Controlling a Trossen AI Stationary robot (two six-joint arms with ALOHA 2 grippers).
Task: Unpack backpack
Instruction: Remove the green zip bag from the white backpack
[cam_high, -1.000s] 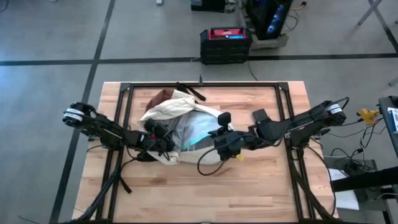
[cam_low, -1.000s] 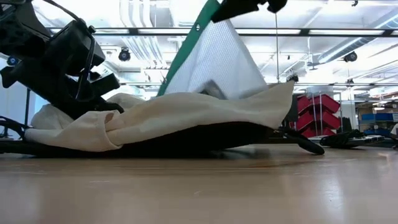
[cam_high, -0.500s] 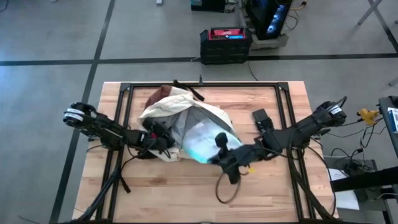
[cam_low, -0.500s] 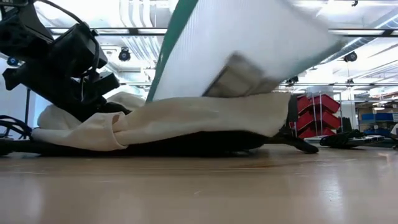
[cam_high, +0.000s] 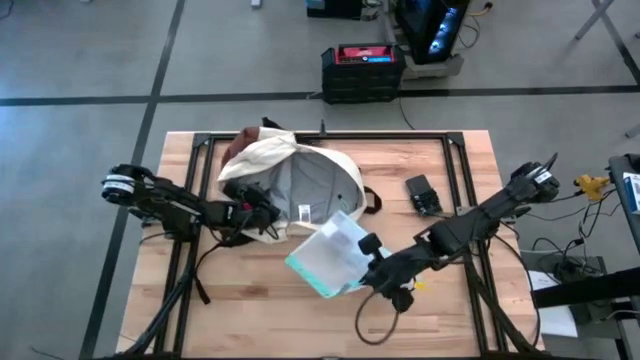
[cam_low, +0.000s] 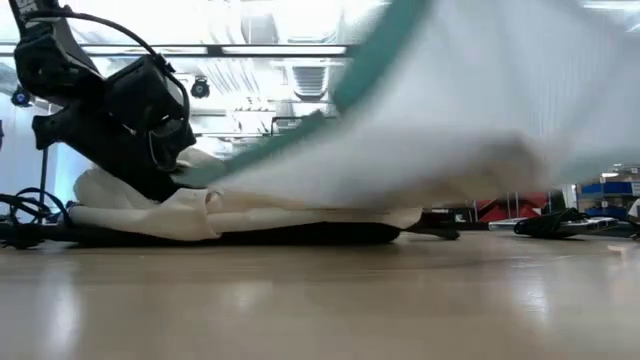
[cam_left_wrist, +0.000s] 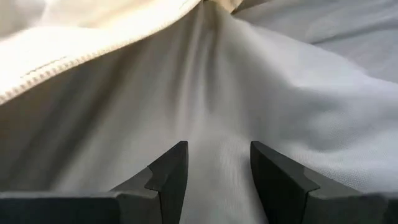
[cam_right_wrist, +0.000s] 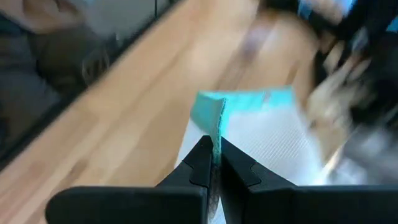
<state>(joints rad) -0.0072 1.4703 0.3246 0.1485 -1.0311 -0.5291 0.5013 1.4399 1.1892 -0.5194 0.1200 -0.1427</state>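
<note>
Backpack lying flat on desk, far-left-centre of top, cream fabric w/ grey lining exposed, mouth gaping toward desk middle; reddish-brown base just visible at far end. Small white tag on lining near mouth edge.

Left hand at near-left rim of backpack opening, arm reaching in from desk's left edge. In left wrist view fingers set partway apart w/ grey lining fabric between and ahead of them; can't tell if fabric actually pinched or just lying between. Cream seam edge above.

Right hand near-centre of desk, arm stretched diagonally from right edge. Clamped tight on teal edge of clear zip pouch; right wrist view shows finger tips meeting on teal strip w/ mesh-textured clear panel behind it. Pouch out of backpack, lifted off desk, just beside backpack mouth on near side, tilted. In low view pouch blurred, fills most of upper frame, teal edge running diagonally.

Small dark flat object on desk right of backpack, apart from it. Black strap end poking out at backpack's right side. Black cable loop hanging below right hand over desk's near part.
</note>
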